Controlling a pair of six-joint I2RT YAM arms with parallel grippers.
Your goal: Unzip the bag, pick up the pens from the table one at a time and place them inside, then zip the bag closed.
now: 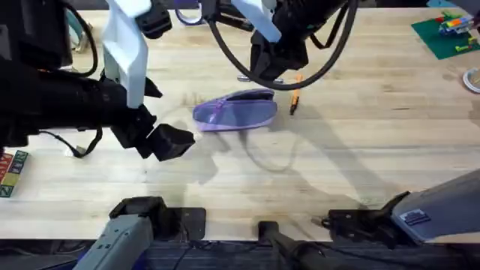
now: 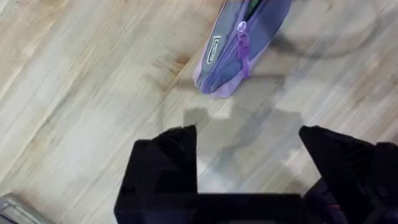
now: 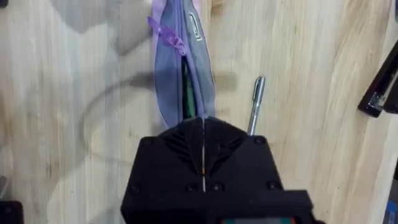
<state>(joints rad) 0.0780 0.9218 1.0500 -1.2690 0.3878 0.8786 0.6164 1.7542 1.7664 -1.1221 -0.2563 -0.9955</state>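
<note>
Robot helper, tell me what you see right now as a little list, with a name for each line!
bag: purple pencil pouch lying on the table, zipper open, something green showing inside
silver pen: lying on the table beside the bag, not touching it
orange pen: lying on the table next to the bag's end
right hand: shut, over the bag's end
left hand: open, holding nothing, above bare table near the bag's other end
stapler: black, on the table past the silver pen

Bag (image 1: pixel 236 112) lies on table (image 1: pixel 360 150), mid-table. Orange pen (image 1: pixel 295 97) just right of bag. Silver pen (image 3: pixel 254 106) beside bag. Stapler (image 3: pixel 379 93) beyond silver pen, apart from bag.
</note>
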